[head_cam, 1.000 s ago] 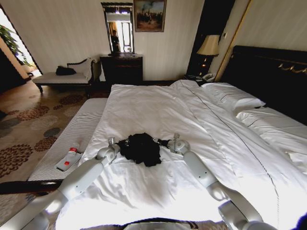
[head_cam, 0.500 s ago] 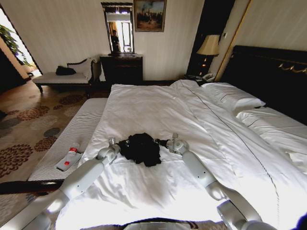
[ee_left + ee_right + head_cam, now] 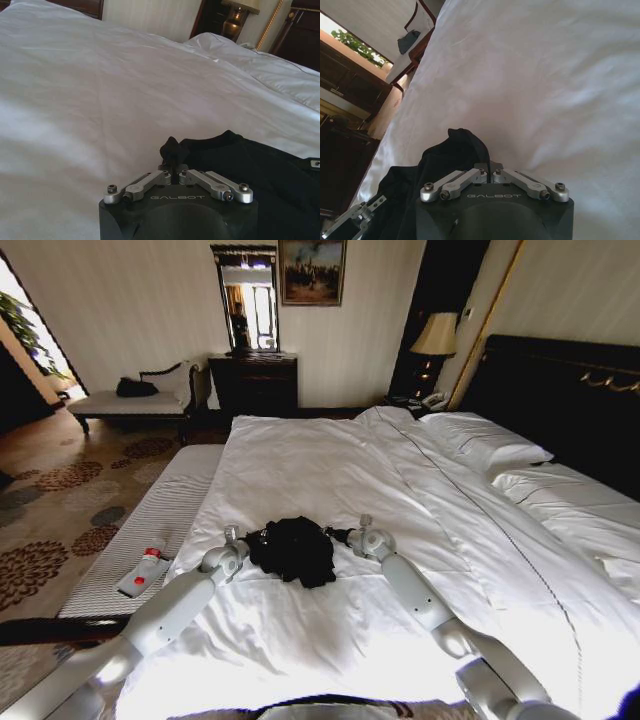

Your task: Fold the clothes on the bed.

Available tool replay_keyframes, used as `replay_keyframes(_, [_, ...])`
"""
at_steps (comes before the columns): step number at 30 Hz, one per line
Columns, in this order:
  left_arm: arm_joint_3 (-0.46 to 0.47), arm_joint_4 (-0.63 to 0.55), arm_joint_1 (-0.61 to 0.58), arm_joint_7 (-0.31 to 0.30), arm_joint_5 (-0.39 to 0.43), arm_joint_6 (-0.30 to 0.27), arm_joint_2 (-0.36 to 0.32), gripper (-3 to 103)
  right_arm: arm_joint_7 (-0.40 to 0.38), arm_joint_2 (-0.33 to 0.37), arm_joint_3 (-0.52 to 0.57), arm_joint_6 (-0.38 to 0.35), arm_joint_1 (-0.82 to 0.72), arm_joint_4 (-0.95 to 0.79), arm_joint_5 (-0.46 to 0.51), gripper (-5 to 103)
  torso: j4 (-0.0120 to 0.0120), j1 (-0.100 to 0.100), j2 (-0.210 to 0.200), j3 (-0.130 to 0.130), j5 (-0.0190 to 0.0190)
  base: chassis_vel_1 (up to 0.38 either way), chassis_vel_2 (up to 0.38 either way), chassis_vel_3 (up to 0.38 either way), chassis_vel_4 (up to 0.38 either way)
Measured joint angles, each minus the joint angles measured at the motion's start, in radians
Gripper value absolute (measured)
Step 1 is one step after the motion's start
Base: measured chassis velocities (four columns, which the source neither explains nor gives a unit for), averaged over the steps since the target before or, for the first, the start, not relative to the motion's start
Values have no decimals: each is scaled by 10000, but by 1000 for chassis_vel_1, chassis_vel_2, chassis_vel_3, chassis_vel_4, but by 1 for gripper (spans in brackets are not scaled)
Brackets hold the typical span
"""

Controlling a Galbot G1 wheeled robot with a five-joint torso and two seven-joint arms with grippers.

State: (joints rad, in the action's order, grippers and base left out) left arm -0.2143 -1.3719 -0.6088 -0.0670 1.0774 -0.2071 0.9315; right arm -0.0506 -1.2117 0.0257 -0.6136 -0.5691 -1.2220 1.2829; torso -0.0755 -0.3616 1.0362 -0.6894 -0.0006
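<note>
While the bunched black T-shirt [image 3: 292,549] lies on the bed's white duvet [image 3: 330,470], the left hand [image 3: 174,167] and right hand [image 3: 487,167] each pinch a fold of it from opposite sides.

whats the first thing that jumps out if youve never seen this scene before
A crumpled black T-shirt bunched on the white bed near its foot, stark against the duvet. The left gripper and right gripper flank it, each pinched shut on a fold of the fabric.
</note>
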Motion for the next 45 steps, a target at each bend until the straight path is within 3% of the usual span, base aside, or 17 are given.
replay_keyframes(4, [66,-85,-9,-23,1,2,-36,2,-20,133,9,60,-29,-183,-40,1,-1,0,0,0,0,0,0,0,0])
replay_keyframes(7, [352,-469,39,-86,84,4,-296,2,-168,917,34,278,-27,-1047,-204,1,-1,0,0,0,2,0,0,0,0])
replay_keyframes(15, [701,-887,165,-159,208,9,-636,2,-419,1804,39,491,168,-2006,-249,1,-2,0,0,0,1,0,0,0,0])
replay_keyframes(23, [829,-1466,1043,-403,776,-16,-987,2,-673,2592,-365,845,1085,-2807,-407,1,-1,0,-1,0,2,0,0,0,0])
replay_keyframes(32, [349,-1666,3076,-607,1494,-114,-1202,2,-835,3149,-1231,1022,3471,-2963,60,1,3,0,0,1,0,0,0,0,0])
replay_keyframes(37, [-364,-1234,5149,-713,2099,-190,-948,2,-854,3299,-1752,1071,4975,-2464,436,1,-2,-2,-1,-1,1,0,0,0,0])
replay_keyframes(45, [-941,-976,7059,-768,2545,-292,-830,2,-820,3479,-2096,1074,6337,-2115,849,1,-3,-2,-1,0,4,0,0,0,0])
